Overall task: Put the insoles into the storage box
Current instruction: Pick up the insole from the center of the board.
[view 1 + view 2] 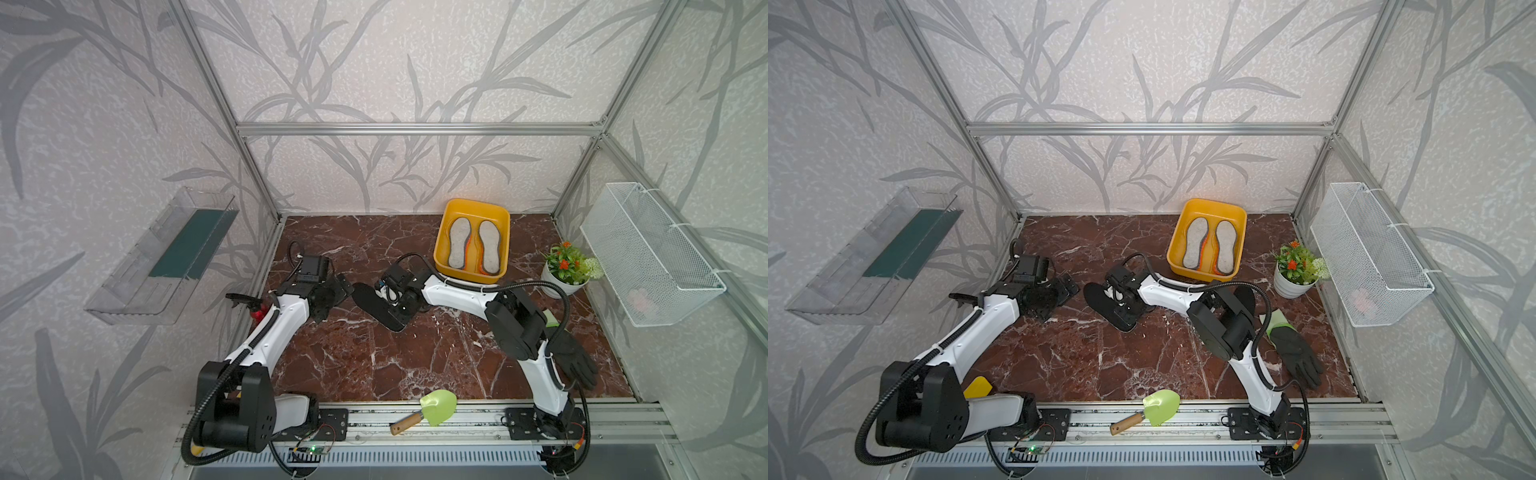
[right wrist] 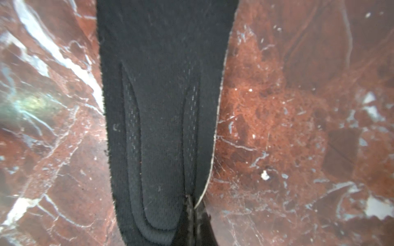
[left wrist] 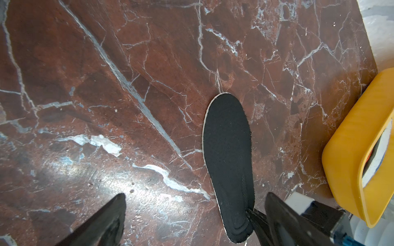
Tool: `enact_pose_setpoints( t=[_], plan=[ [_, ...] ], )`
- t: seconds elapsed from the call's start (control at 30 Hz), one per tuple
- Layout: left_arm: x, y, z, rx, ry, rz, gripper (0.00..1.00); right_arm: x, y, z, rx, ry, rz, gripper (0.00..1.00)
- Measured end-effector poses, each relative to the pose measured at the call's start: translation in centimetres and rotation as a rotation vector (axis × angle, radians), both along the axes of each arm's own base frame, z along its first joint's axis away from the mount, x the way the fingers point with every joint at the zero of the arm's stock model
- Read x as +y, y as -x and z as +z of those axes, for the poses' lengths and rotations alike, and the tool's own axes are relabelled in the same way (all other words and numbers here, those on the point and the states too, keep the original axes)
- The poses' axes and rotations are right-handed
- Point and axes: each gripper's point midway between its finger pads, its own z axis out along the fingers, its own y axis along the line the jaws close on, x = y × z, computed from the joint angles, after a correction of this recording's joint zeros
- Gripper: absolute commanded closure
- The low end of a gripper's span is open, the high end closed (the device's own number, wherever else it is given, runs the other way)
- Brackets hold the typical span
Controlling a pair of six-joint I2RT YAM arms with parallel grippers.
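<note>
between the right gripper's (image 2: pixel 193 213) pressed-together fingers sits the side edge of a black insole (image 2: pixel 160 106), pinched near its contoured end, while the rest stretches out on the marble table (image 1: pixel 374 365). just beside that grip, the left gripper (image 3: pixel 195 196) hangs with its fingers (image 3: pixel 110 217) spread wide, holding nothing, and the insole runs along close to one of them. beyond the right gripper, toward the back wall, the yellow box (image 1: pixel 440 249) holds two grey insoles (image 1: pixel 459 243) side by side, with an orange edge showing between them.
</note>
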Motion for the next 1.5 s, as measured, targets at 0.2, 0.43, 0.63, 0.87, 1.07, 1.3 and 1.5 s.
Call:
enact_pose_setpoints(
  t=[0.2, 0.43, 0.63, 0.87, 1.07, 1.3, 1.5],
  plan=[
    [0.4, 0.0, 1.3, -0.055, 0.002, 0.027, 0.01, -1.0, 0.3, 1.4, 0.054, -0.107, -0.046, 1.0],
    [0.9, -0.2, 2.3, -0.094, 0.002, 0.049, 0.01, -0.4, -1.2, 6.1, 0.001, -0.236, -0.065, 1.0],
    [1.0, -0.3, 2.4, -0.096, 0.009, 0.055, 0.01, -1.5, -2.7, 10.2, -0.045, -0.346, -0.121, 1.0],
    [0.5, -0.9, 3.3, -0.117, 0.041, 0.043, 0.01, -8.1, -7.4, 16.4, -0.166, -0.462, -0.372, 1.0],
    [0.0, -2.0, 5.7, -0.17, 0.073, 0.025, 0.01, -16.1, -12.3, 20.4, -0.283, -0.539, -0.688, 1.0],
    [-0.3, -2.0, 5.9, -0.173, 0.086, 0.018, 0.01, -23.5, -16.9, 18.9, -0.28, -0.511, -0.982, 1.0],
    [-0.4, -2.0, 5.9, -0.172, 0.092, 0.015, 0.01, -23.4, -21.1, 14.8, -0.228, -0.413, -0.994, 1.0]
  ],
)
